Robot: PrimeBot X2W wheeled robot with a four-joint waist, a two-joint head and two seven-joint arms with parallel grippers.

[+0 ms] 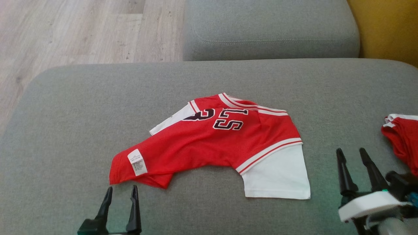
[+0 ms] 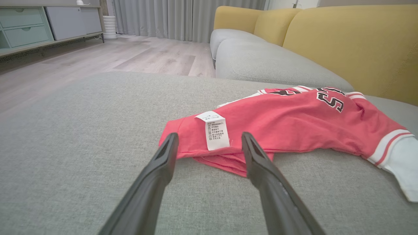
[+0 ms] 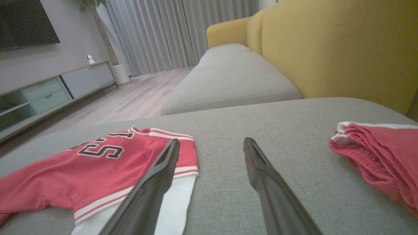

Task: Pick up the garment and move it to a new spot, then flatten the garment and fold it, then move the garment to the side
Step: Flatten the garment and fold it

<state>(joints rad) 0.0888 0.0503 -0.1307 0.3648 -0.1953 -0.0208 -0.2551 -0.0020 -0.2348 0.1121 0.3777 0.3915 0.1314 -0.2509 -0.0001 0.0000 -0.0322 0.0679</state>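
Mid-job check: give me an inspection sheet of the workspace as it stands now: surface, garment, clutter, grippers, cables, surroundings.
Surface: grey cushion, flat.
Job's things: red jersey with white sleeves, lying rumpled and not flat; care label showing at its near left end.
Clutter: second red garment, bunched at the cushion's right edge, apart from the jersey.
Grippers: left gripper, jaws open, close to the label end; right gripper, jaws open, holding nothing, over cushion between the two garments.
Cables: blue cable plug seen at the back of the right gripper's mount.
Surroundings: wood floor, rear grey cushion, yellow backrest, cabinet, curtains.
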